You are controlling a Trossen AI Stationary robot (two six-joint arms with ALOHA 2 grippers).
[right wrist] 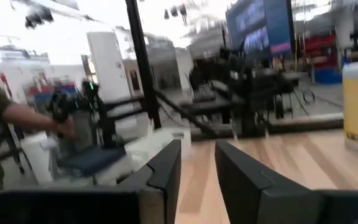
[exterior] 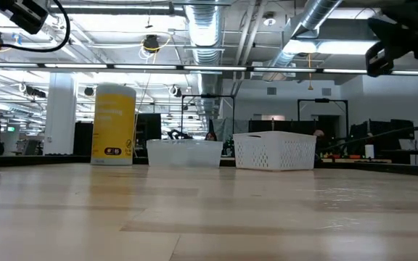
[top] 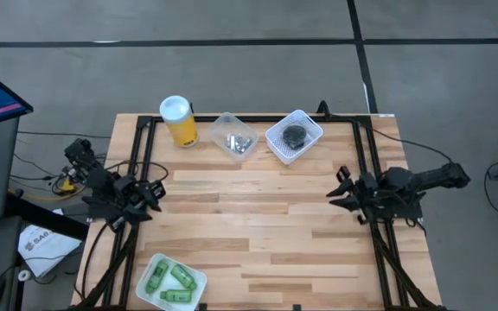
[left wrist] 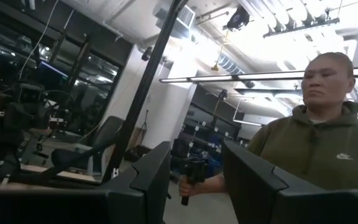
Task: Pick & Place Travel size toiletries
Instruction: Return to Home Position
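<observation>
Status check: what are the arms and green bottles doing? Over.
Left gripper open, at left side. Right gripper open, at right side. Three green bottles in white bin. Yellow canister stands far from both.

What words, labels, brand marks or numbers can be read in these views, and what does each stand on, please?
No text can be quoted with confidence.
Yellow canister: dark label print, too blurred to read.
White package: dark lettering, too small to read.
Person's sweatshirt: small white chest logo, too small to read.
Screen: blurred.

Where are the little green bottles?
In the high view, the green bottles lie inside a white bin at the table's lower-left corner, below the left gripper.
</observation>
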